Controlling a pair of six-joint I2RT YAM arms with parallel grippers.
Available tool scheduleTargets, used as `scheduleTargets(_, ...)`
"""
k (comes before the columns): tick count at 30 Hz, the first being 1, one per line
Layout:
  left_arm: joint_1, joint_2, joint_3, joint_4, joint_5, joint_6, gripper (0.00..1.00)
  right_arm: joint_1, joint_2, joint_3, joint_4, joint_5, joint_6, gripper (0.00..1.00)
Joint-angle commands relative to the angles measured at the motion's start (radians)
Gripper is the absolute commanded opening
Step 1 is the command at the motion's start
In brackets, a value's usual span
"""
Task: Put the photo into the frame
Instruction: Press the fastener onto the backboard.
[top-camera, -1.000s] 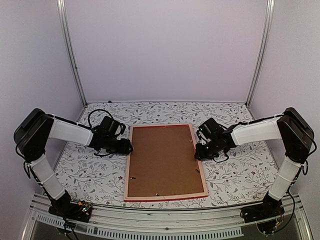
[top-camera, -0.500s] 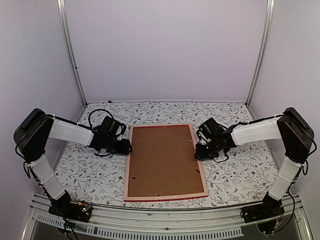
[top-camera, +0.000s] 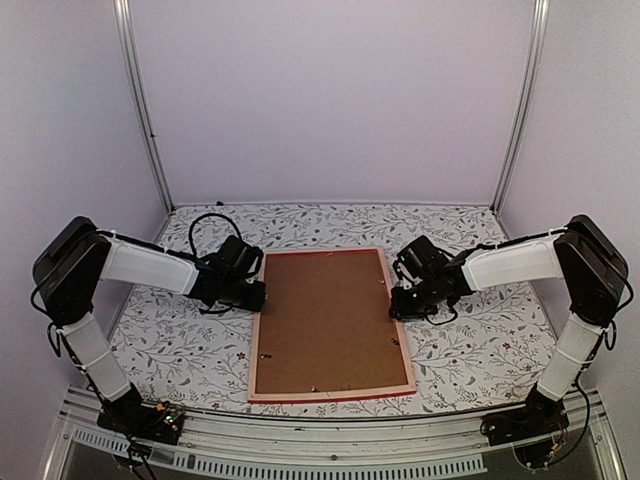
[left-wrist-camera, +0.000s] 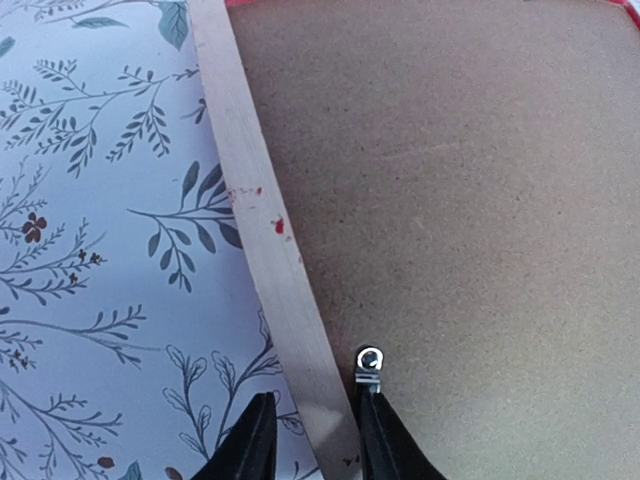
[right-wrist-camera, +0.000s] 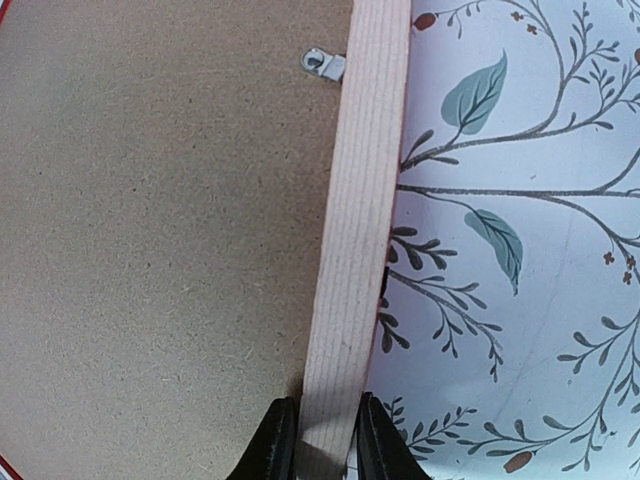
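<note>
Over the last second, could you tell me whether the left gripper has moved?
Yes. The left gripper has shifted right, and now straddles the left rail of the frame.

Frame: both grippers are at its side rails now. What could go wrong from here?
1. The left gripper straddles the left rail of the frame right beside a small metal tab; the jaws may close on the tab as well.
2. The right gripper pinches only the thin right rail; an uneven lift could twist the frame or let it slip.
</note>
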Motion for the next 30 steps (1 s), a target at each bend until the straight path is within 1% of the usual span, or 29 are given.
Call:
scheduleTargets(1, -0.011, 0.044, -0.011, -0.094, -0.154, 0.016, 0.27, 0.000, 0.038, -0.018, -0.054, -0.002, -0.031, 0.21)
scheduleTargets(4, -0.027, 0.054, -0.006, -0.103, -0.184, 0.023, 0.26, 0.000, 0.038, -0.018, -0.055, -0.002, -0.031, 0.21)
scheduleTargets(8, -0.035, 0.045, -0.001, -0.106, -0.203, 0.036, 0.28, 0.000, 0.038, -0.019, -0.055, -0.002, -0.031, 0.21)
scheduleTargets(11, -0.022, 0.011, 0.001, -0.082, -0.125, 0.037, 0.35, 0.000, 0.036, -0.019, -0.055, -0.003, -0.031, 0.21)
scheduleTargets(14, 0.002, -0.026, -0.005, -0.036, -0.010, 0.019, 0.47, 0.000, 0.032, -0.019, -0.056, -0.004, -0.029, 0.21)
scheduleTargets(17, 0.013, -0.033, 0.006, -0.023, 0.026, 0.008, 0.53, 0.000, 0.029, -0.022, -0.056, -0.002, -0.030, 0.21)
scheduleTargets(22, 0.017, -0.002, 0.017, -0.024, 0.034, 0.010, 0.56, 0.000, 0.028, -0.028, -0.055, 0.000, -0.029, 0.21)
scheduleTargets(27, 0.016, 0.031, 0.012, -0.011, 0.049, 0.010, 0.57, 0.000, 0.028, -0.033, -0.050, -0.001, -0.029, 0.21)
scheduleTargets(30, 0.013, 0.047, 0.014, -0.019, 0.034, 0.011, 0.57, 0.000, 0.030, -0.032, -0.050, -0.001, -0.029, 0.21)
